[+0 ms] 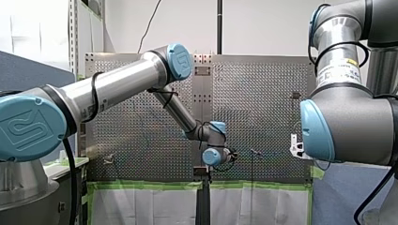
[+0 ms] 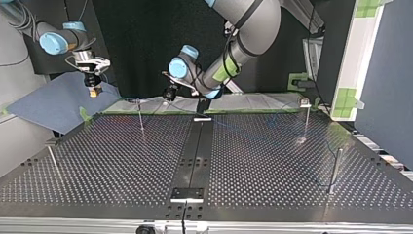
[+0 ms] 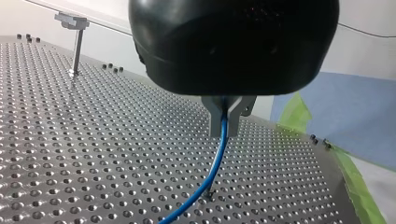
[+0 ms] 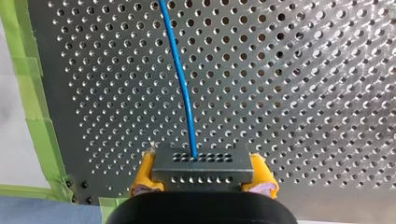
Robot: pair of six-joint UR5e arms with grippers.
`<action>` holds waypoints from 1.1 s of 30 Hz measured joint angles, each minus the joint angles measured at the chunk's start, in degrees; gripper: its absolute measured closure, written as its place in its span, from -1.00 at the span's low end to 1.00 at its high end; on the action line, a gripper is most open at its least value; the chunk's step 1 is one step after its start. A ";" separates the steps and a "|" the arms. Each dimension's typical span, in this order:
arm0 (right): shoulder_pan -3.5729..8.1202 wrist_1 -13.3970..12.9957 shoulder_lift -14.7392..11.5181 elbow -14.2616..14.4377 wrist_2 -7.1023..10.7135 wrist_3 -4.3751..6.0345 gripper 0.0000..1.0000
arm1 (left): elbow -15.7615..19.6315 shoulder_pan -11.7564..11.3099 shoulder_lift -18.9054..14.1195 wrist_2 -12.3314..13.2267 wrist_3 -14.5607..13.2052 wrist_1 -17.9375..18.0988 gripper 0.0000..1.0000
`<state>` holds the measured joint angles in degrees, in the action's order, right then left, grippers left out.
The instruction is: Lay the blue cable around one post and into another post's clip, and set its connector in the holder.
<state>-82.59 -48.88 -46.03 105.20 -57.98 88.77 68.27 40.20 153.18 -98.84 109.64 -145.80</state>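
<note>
A thin blue cable (image 3: 215, 163) hangs from the metal fingers of my left gripper (image 3: 227, 122), which is shut on it just above the perforated table (image 3: 70, 140). At the top view's far middle, my left gripper (image 2: 169, 92) hovers beside a thin post (image 2: 140, 115). A grey connector block (image 4: 203, 163) sits between the yellow pads (image 4: 142, 175) of my right gripper (image 4: 203, 171), shut on it. The cable (image 4: 180, 70) runs from the block ahead over the table. In the top view my right gripper (image 2: 95, 90) is raised off the table's far left corner.
In the top view a clip-topped post (image 2: 306, 116) stands at the far right, another post (image 2: 335, 170) nearer right, and a leaning one (image 2: 53, 162) at the left. A black strip (image 2: 197, 156) with a plate (image 2: 187, 194) runs down the middle. Green tape (image 4: 39, 121) edges the table.
</note>
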 joint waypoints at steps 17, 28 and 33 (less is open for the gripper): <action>-0.25 -0.14 1.28 -1.15 -0.14 0.42 1.00 | -0.93 -0.69 1.52 0.72 0.32 0.02 1.00; -0.33 0.00 1.54 -1.88 -0.27 0.61 1.00 | -2.02 -1.29 1.58 3.02 1.19 -0.14 1.00; -0.45 -0.09 1.65 -2.13 -0.29 0.83 1.00 | -2.26 -1.46 1.61 3.81 2.07 -0.12 1.00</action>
<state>-83.04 -48.97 -44.39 103.07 -58.27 89.60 66.01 38.74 154.79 -95.03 111.70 -145.92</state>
